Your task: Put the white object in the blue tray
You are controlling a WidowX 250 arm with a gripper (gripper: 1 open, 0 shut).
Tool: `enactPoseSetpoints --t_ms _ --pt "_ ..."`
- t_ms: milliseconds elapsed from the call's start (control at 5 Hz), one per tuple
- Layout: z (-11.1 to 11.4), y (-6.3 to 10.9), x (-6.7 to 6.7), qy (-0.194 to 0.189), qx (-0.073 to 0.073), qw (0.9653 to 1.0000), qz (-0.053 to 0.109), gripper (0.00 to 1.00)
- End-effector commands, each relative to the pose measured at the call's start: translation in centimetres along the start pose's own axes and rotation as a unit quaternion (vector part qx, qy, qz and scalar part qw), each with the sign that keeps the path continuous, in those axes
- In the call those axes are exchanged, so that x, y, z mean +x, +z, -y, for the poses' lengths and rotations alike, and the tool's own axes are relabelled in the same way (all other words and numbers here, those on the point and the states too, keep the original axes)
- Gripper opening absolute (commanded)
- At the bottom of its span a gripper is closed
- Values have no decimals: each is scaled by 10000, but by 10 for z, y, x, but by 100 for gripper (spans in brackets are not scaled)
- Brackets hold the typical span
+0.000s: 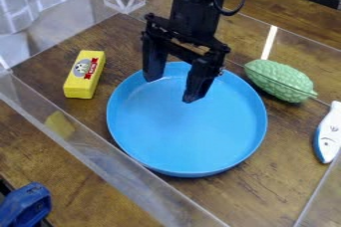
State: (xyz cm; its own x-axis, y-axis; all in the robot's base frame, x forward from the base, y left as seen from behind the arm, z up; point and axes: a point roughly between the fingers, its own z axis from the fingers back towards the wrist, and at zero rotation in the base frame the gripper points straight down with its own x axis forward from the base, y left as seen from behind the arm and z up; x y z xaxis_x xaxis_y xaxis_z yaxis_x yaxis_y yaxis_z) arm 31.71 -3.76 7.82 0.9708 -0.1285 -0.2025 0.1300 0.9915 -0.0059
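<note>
Open black gripper (177, 81) above blue tray (186, 121), fingers apart, white object (326, 133) right of tray in view

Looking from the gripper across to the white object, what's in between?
In the camera view, the blue tray's upper right part and bare wood lie between the gripper and the white object.

The black gripper (177, 75) and its arm hide the far rim of the blue tray (186, 131) and whatever lies behind; the arm's upper part is cut off by the top edge. The white object (326, 133) runs close to the right edge; its blue mark is too small to make out. The print on the yellow block (83, 75) is blurred, and the blue thing (24, 204) at lower left is partly cut off.
</note>
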Motion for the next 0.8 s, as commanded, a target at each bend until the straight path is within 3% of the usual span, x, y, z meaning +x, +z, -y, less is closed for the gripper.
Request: enactPoseSetpoints --t_ms 0,400,600 --pt "6 16 6 -98 17 9996 256 100" --pt "16 20 13 -118 10 9995 291 100" --pt "23 30 15 -51 29 9994 331 100"
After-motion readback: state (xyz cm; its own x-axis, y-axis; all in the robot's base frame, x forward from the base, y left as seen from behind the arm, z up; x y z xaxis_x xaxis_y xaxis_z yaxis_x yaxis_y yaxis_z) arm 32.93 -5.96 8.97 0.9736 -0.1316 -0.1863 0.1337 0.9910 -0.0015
